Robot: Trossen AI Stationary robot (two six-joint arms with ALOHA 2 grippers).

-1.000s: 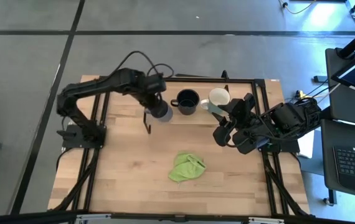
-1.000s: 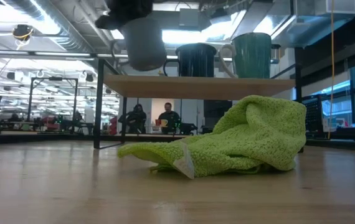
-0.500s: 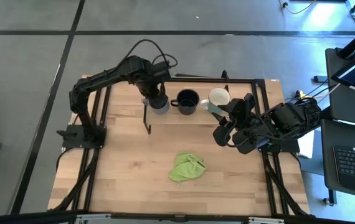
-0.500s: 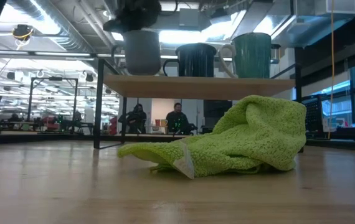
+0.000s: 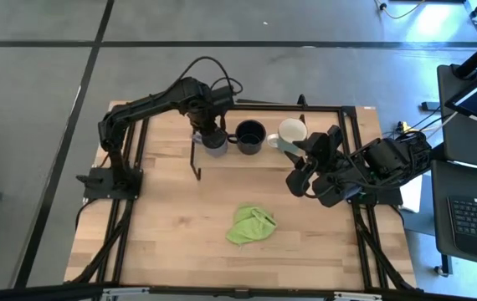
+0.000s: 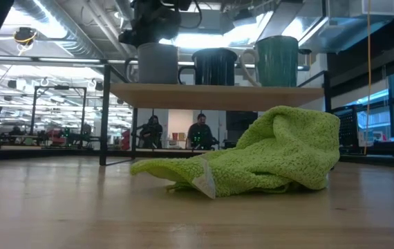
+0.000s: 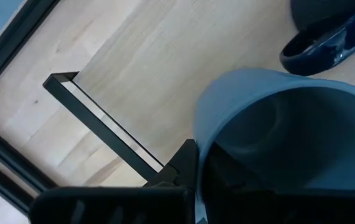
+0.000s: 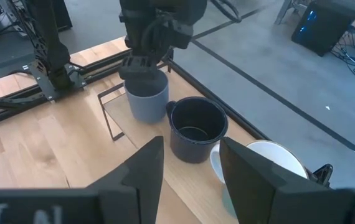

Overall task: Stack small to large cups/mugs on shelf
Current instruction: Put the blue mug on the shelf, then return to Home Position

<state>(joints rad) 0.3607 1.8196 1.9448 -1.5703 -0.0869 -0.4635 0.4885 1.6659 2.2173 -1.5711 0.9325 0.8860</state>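
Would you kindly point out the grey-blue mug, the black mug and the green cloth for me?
grey-blue mug (image 8: 146,99): right wrist view, on its outer side wall.
black mug (image 8: 193,138): right wrist view, on its outer front wall.
green cloth (image 5: 251,225): high view, on the middle of the crumpled heap.

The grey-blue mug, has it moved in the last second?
Yes. In the low view the grey-blue mug, carried by the left tool, has come down onto the shelf, next to the black mug.

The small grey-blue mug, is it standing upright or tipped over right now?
Upright: the small grey-blue mug stands level on the light-wood shelf board, mouth up, left tool at its rim.
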